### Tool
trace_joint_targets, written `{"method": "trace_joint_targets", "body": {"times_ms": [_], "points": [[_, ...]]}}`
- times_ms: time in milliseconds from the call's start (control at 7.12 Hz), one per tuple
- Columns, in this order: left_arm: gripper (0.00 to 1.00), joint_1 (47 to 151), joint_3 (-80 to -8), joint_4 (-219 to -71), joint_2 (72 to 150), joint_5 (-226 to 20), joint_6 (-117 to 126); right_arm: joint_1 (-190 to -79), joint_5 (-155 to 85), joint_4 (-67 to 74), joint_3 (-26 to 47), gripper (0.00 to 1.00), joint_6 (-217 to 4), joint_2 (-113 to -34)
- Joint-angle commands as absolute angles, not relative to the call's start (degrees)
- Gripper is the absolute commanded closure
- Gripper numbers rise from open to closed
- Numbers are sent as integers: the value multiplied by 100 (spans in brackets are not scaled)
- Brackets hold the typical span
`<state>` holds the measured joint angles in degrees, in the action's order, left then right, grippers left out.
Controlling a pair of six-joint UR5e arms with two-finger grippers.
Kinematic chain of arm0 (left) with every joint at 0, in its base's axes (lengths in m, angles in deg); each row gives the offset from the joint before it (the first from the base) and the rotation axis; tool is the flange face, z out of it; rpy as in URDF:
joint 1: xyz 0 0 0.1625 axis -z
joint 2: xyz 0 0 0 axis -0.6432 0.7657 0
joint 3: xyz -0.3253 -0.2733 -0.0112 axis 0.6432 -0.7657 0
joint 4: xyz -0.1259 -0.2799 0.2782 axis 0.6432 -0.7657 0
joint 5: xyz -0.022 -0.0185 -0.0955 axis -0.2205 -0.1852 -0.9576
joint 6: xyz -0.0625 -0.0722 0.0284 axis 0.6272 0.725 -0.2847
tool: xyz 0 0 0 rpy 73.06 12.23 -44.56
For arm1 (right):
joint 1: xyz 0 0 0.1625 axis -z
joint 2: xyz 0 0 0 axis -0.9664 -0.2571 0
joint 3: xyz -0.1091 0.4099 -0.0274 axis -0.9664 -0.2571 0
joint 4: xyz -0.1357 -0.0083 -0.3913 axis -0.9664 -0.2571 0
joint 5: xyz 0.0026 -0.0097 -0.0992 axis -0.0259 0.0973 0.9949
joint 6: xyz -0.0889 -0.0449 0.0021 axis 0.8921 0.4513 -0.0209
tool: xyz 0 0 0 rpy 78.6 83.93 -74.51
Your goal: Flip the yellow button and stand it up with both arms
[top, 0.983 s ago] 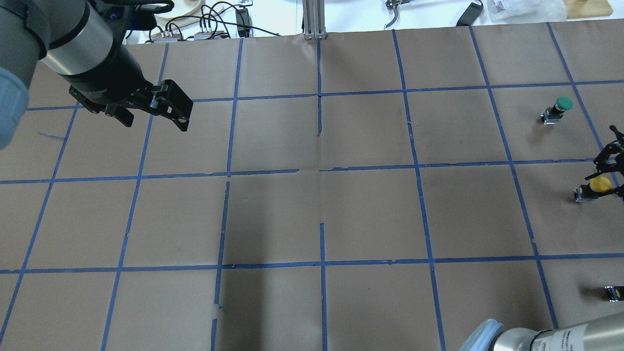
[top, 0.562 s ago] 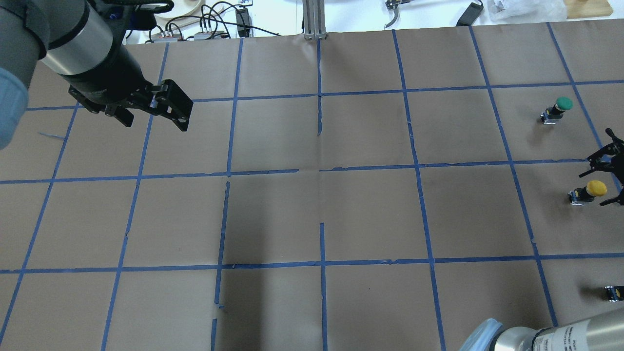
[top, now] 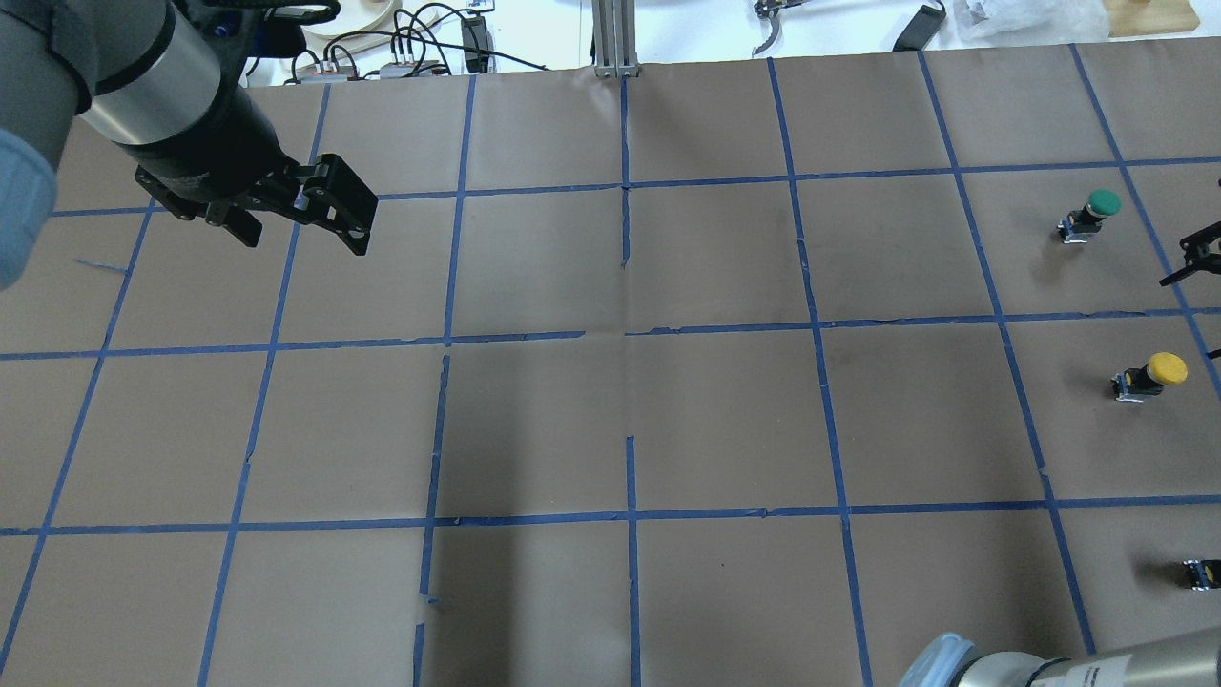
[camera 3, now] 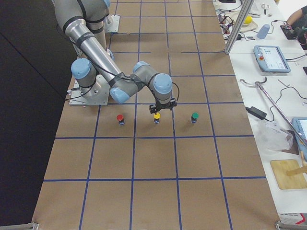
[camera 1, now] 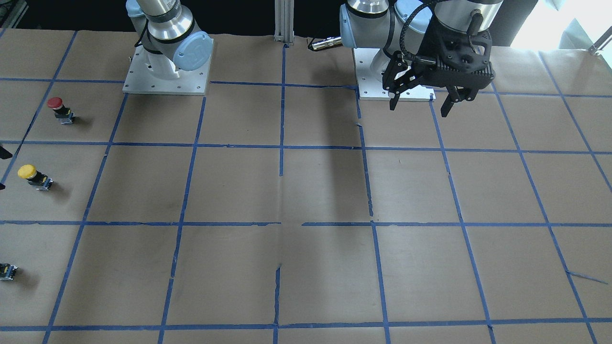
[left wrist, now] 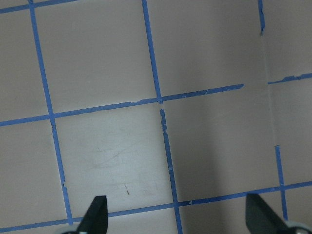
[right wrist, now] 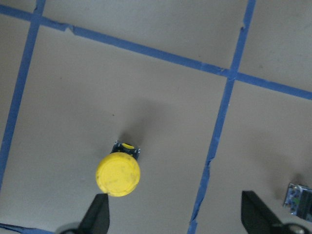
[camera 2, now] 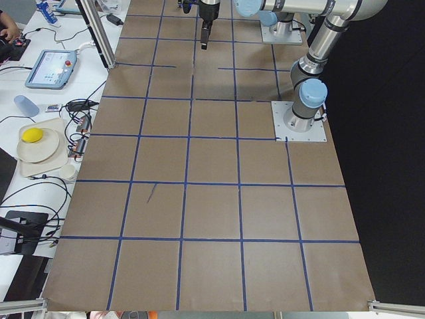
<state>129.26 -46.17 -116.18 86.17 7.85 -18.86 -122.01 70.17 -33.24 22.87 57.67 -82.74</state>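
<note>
Tabletop (top: 725, 420) covered in brown paper and marked into squares with blue tape, with two silver robot arms working over it. Yellow button (top: 1154, 372) stands upright on its black-and-grey block near the table end on the robot's right, its round cap facing up, inside one taped square and clear of the tape lines. It is the middle one of a row of three buttons. A red button (camera 3: 120, 118) stands one square from the yellow button on the side toward the robot's base, and a green button (camera 3: 194, 116) stands one square from it on the far side. Both are also upright and well apart from it. The right gripper (right wrist: 175, 214) hangs in the air above the yellow button with its two black fingers spread wide and nothing between them. It does not touch the button. In the right wrist view the yellow cap sits off to one side, close to one fingertip rather than centred in the gap. In the overhead view only the tips of these fingers show at the picture's edge, just beyond the yellow button. The left gripper (camera 1: 420, 106) is far from the yellow button, over the opposite half of the table. It hovers above bare paper with its fingers also apart and holding nothing. The left wrist view shows only paper and tape lines between the two fingertips.
</note>
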Motion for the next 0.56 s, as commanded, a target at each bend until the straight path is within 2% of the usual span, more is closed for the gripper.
{"method": "trace_joint_targets", "body": {"times_ms": [0, 421], "points": [[0, 12924, -4595, -11616, 8632, 785, -1886, -12876, 7071, -2076, 1347, 5, 4449, -8358], [0, 12924, -4560, -11625, 8649, 785, -1886, -14342, 7352, -719, 89, 5, 1535, -8376]]}}
